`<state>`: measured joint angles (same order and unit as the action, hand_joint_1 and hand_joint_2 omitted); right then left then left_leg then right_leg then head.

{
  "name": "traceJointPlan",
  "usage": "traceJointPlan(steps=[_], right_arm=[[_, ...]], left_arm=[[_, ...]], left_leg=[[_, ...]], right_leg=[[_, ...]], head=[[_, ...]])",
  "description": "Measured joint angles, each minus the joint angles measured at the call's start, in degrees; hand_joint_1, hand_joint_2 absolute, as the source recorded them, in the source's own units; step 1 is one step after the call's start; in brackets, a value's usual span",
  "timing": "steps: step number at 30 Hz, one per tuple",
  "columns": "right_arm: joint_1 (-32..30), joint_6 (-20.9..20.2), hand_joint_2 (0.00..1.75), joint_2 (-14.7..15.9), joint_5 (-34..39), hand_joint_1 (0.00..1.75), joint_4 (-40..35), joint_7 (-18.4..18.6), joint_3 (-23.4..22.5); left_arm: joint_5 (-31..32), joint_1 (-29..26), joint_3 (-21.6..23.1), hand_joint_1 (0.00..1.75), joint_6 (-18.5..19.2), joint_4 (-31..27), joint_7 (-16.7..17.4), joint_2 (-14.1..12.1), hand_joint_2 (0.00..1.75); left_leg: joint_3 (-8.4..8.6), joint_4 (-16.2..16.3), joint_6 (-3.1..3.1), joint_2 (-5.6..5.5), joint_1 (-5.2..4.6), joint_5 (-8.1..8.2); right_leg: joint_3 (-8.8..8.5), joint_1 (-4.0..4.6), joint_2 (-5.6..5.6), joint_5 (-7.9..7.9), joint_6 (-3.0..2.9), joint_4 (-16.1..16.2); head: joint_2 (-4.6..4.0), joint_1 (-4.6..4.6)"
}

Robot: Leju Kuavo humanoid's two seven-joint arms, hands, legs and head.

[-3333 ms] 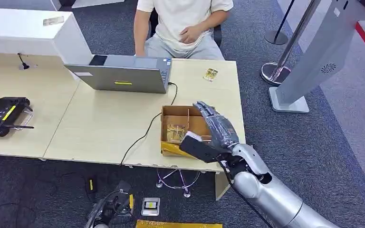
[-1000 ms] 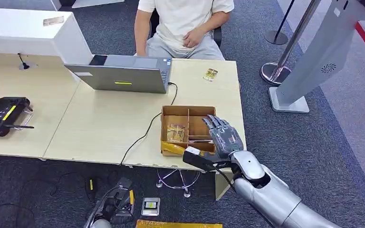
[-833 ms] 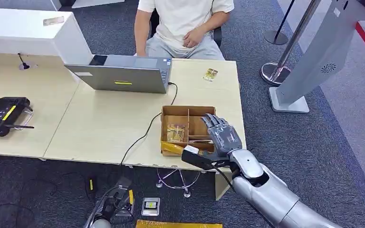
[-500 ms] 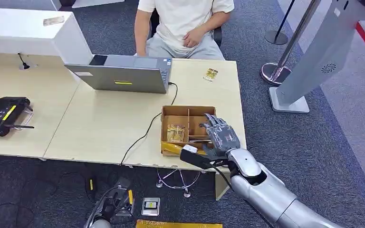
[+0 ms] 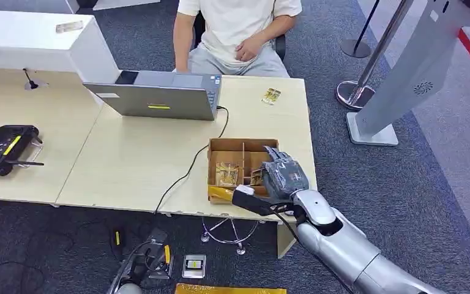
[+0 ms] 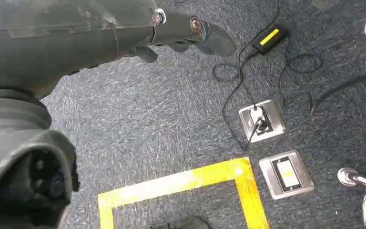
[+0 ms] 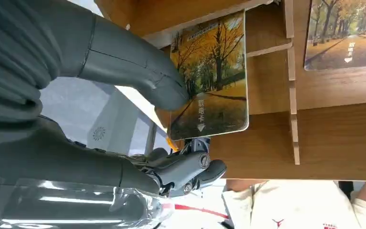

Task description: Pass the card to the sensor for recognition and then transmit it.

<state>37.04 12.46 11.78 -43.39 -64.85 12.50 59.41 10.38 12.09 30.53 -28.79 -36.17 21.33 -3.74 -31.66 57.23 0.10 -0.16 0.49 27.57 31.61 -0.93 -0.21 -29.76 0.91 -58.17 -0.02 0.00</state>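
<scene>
The grey thumb [image 7: 138,71] covers a corner of the autumn-tree printed card [image 7: 214,76]; its small printed characters read 取电卡.

We are noting a glossy printed card [image 7: 213,81] catching light; the divided box [image 5: 240,147] is looking like raw matt cardboard or thin wood. The counter [image 5: 128,153] is showing smooth pale wood-look laminate. The right hand [image 5: 279,177] is appearing as matt grey plastic, its arm [image 5: 349,251] shining as brushed silver metal. The floor [image 6: 171,129] is reading as rough dark carpet.
</scene>
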Motion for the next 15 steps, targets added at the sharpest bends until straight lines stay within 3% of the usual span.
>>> traceJointPlan(steps=[2,15], right_arm=[[0.0,0.1,1.75,0.0,0.0,1.75,0.2,0.0,0.0],[0.0,2.5,1.75,0.0,-0.6,1.75,0.7,0.7,0.0]], left_arm=[[0.3,-0.1,0.0,0.0,-0.1,0.0,0.2,-0.1,0.0],[1.7,-0.1,0.0,0.0,0.0,0.0,0.6,-0.1,0.0]], left_leg=[[0.0,0.0,0.0,0.0,0.0,0.0],[0.02,0.0,0.0,0.0,0.0,0.0]], right_leg=[[0.0,0.0,0.0,0.0,0.0,0.0],[0.02,0.0,0.02,0.0,0.0,0.0]], head=[[0.0,0.0],[0.0,0.0]])
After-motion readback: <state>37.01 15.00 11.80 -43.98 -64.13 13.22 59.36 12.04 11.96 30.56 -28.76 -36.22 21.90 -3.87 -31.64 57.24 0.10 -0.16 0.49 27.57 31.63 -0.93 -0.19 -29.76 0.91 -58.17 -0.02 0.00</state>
